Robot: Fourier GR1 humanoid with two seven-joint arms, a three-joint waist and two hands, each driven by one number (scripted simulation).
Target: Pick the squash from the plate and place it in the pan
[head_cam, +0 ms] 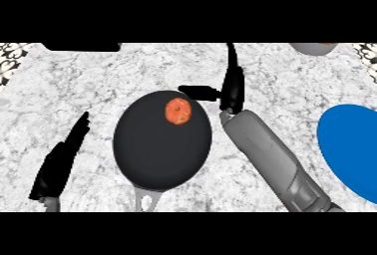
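Squash (178, 111), orange and round-ish, lies inside the pan (158, 149), up in the pan's far right part, close to the rim. Pan is dark, round, sits mid-bench on the marbled bench (95, 79); its grey handle (147, 198) points toward the near edge. Right hand (232, 82) is past the pan's far right rim, over the bench, apart from the squash and holding nothing; fingers straight, pointing to the far edge, thumb (199, 92) stuck out sideways toward the pan, just beside its rim. Grey right forearm (273, 159) runs from the near right edge up to that hand, between the pan and the plate. Blue plate (353, 149) sits at the right edge of the bench, partly cut off by the view, nothing seen on the part that shows. Left hand (63, 157) is at the near left part of the bench, left of the pan and apart from it, fingers straight and together, pointing toward the far edge, holding nothing. Dark object (81, 46) at the far left edge and a grey rounded object (315, 48) at the far right edge, both cut off, cannot tell what they are.
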